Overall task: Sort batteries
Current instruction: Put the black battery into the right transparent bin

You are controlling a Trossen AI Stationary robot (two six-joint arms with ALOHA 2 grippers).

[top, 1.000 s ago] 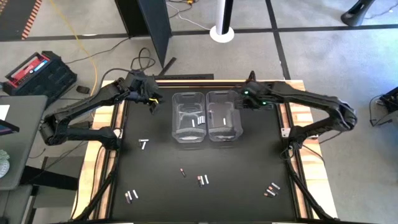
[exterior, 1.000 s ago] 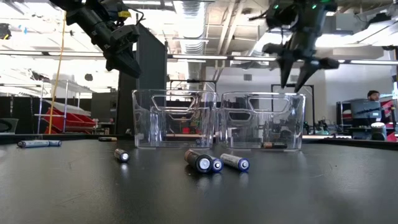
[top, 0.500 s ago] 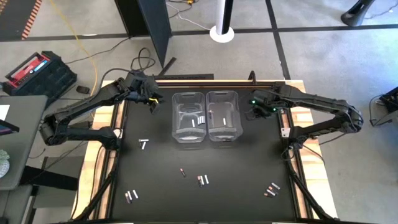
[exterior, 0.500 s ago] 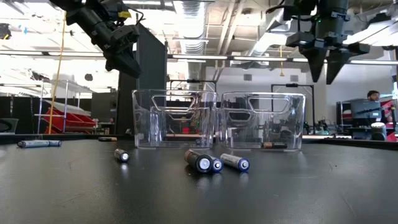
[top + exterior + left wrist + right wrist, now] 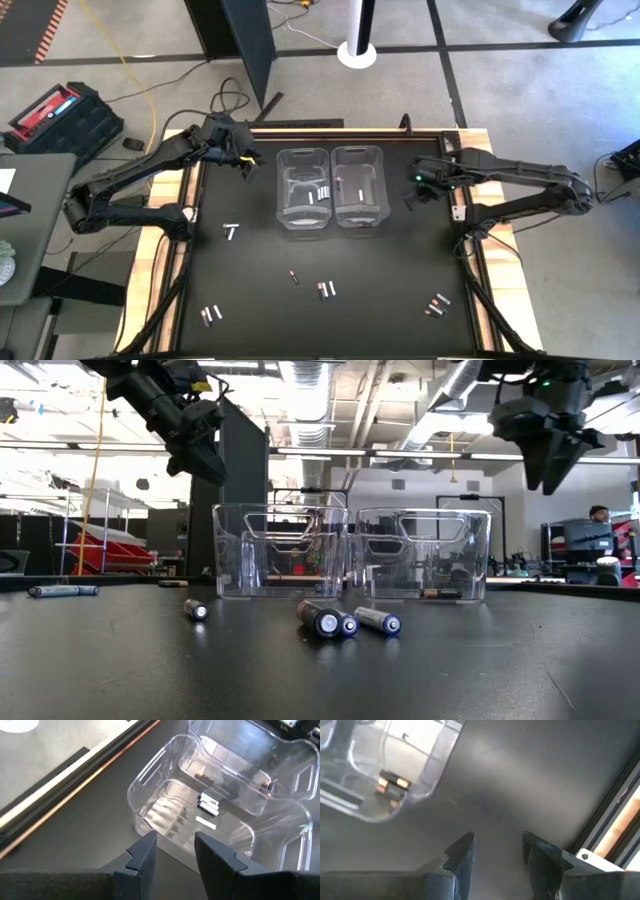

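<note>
Your right gripper (image 5: 411, 196) has moved from the bins (image 5: 331, 186) toward the worktop's right edge (fingers apart, empty). Left gripper (image 5: 246, 167) unchanged, parted, empty. Batteries (image 5: 326, 290) lie near the front edge.

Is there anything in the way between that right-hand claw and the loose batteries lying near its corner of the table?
Nothing visible. The right gripper hangs open beside the bins, over bare black tabletop, and only open mat lies between it and the batteries.
</note>
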